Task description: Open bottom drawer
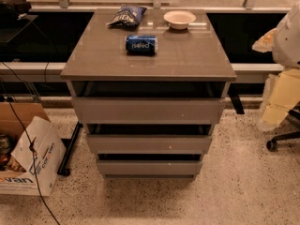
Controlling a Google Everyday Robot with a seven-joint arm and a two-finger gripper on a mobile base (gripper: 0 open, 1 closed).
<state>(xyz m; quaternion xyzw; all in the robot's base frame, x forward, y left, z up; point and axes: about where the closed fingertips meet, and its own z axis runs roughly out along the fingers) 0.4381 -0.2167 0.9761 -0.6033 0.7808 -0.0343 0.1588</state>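
Observation:
The bottom drawer (150,167) is the lowest and smallest-looking of three plain grey handleless fronts on a grey cabinet (149,55). Its front stands flat, with a thin dark gap above it. The middle front (149,143) and the top front (148,110) sit above it. My gripper (268,122) hangs at the right edge of the view on a pale cream arm (283,95). It is well to the right of the cabinet, higher than the cabinet top, and touches nothing.
On the cabinet top lie a blue can (141,44) on its side, a crumpled chip bag (127,16) and a white bowl (179,18). A cardboard box (29,159) and cables stand at the lower left. A chair castor (271,145) is on the speckled floor at right.

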